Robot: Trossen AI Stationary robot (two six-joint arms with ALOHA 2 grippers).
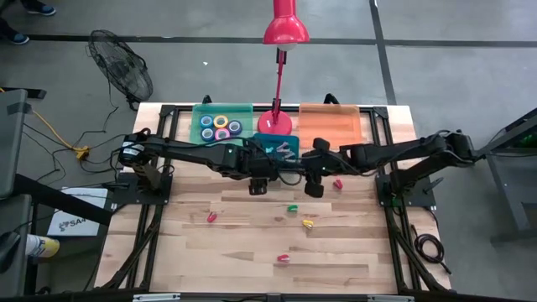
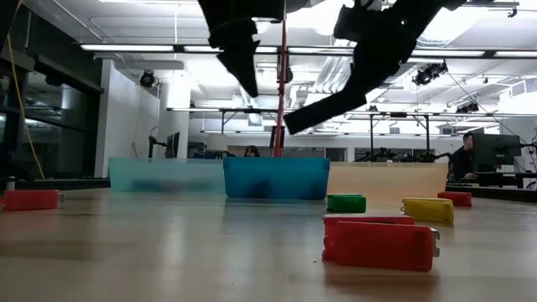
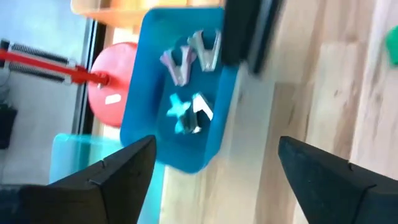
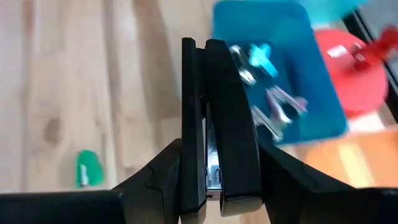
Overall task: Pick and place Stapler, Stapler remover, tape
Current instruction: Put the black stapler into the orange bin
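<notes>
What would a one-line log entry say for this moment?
left gripper: open, empty, above blue plastic bin | right gripper: shut on black stapler | green bin: tape rolls

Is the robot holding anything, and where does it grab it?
The right tool grips a black stapler by its sides near one end. The left tool is open, empty.

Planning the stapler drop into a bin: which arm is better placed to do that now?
Right. The right gripper is shut on a black stapler, just beside the bins. The left gripper is open and empty over the blue bin of staple removers.
</notes>
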